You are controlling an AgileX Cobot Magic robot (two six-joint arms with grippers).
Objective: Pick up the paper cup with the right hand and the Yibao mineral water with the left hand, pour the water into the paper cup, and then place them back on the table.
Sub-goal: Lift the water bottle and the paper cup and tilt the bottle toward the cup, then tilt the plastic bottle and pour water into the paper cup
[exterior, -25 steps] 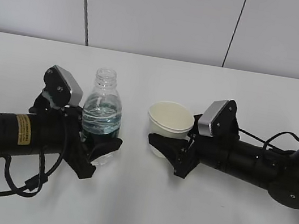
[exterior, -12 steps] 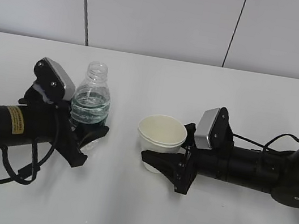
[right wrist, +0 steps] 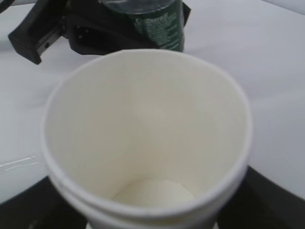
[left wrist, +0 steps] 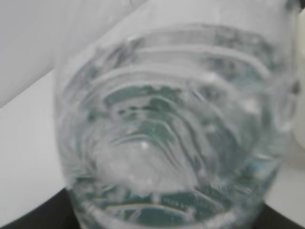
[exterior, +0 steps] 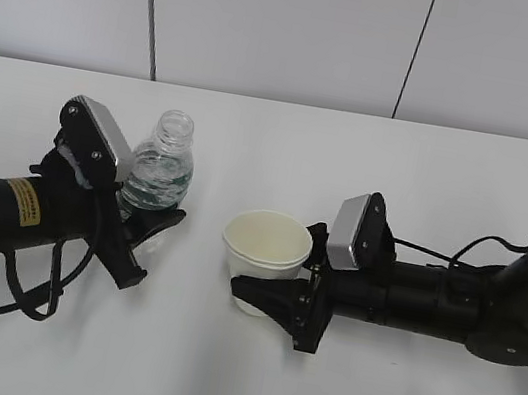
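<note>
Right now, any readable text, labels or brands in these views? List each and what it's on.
None can be quoted.
Green label on the Yibao mineral water: white print, too blurred to read.
Yellow sticker on the left hand's arm: dark print, too small to read.
Paper cup: plain, no text.

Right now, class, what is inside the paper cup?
The paper cup shows only its bare cream wall and floor in the right wrist view: no water visible. Its underside is hidden, with the right hand around it.
</note>
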